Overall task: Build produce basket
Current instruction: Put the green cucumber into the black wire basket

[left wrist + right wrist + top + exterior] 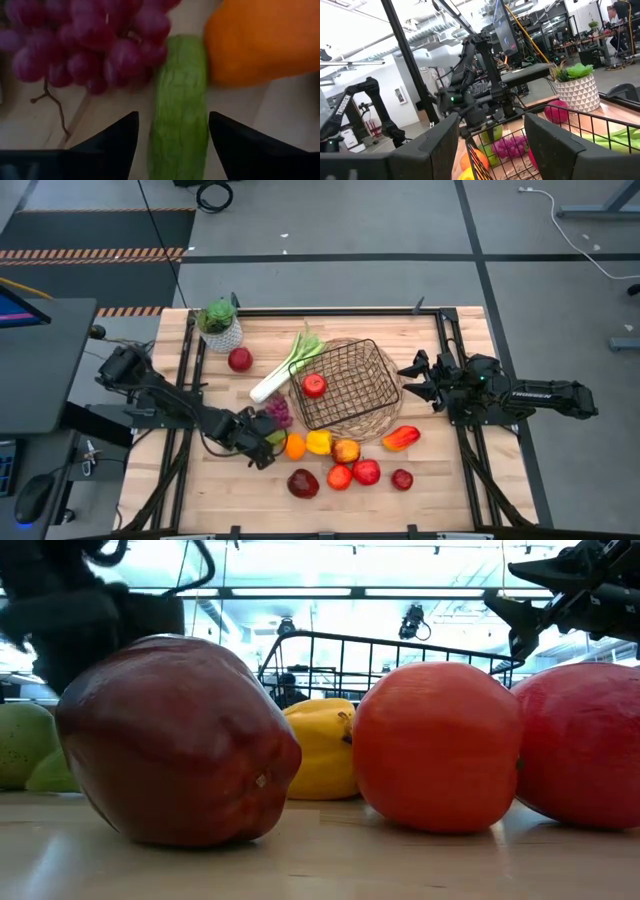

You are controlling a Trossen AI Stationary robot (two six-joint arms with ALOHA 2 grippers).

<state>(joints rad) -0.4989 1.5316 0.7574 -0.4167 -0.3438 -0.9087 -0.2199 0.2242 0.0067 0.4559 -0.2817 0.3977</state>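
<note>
Green vegetable (179,110) lengthwise between spread left gripper (172,145) fingers, right gripper (415,377) spread beside basket (345,385)

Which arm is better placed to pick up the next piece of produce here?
Left. The left gripper is open with a finger on each side of the green vegetable, beside the grapes and orange. The right gripper waits open at the basket's far side, away from loose produce.

Left gripper (268,442) low, fingers spread; right gripper (412,380) raised, fingers apart.
</note>
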